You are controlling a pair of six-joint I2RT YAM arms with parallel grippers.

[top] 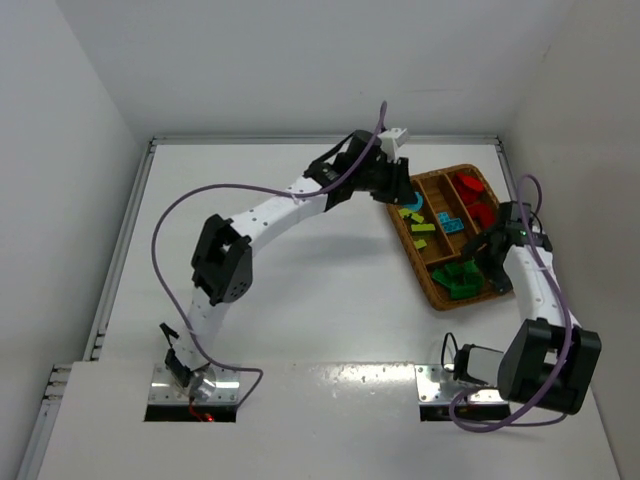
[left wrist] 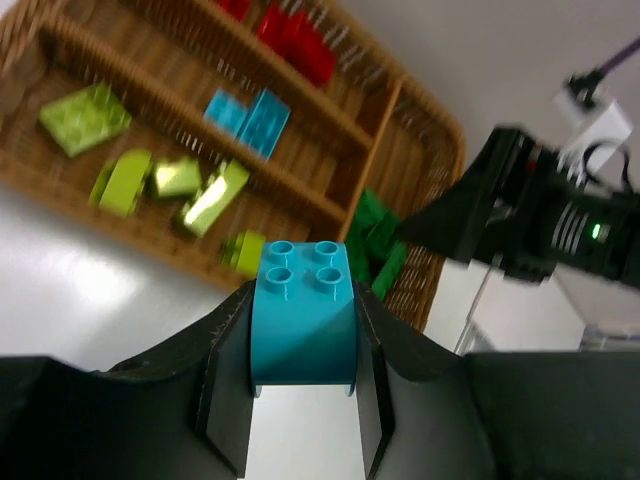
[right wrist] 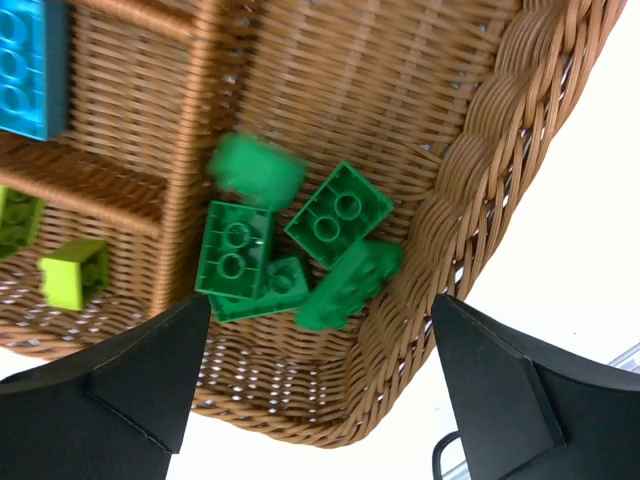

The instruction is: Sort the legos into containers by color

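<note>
Cyan brick clamped in left fingers, right fingers wide over tray corner

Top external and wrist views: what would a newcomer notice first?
The cyan studded plastic brick clamped in the left gripper, held by the rim of the brown woven wicker tray. Next, the pile of green studded bricks in the tray's end compartment, with the right gripper open above it.
</note>
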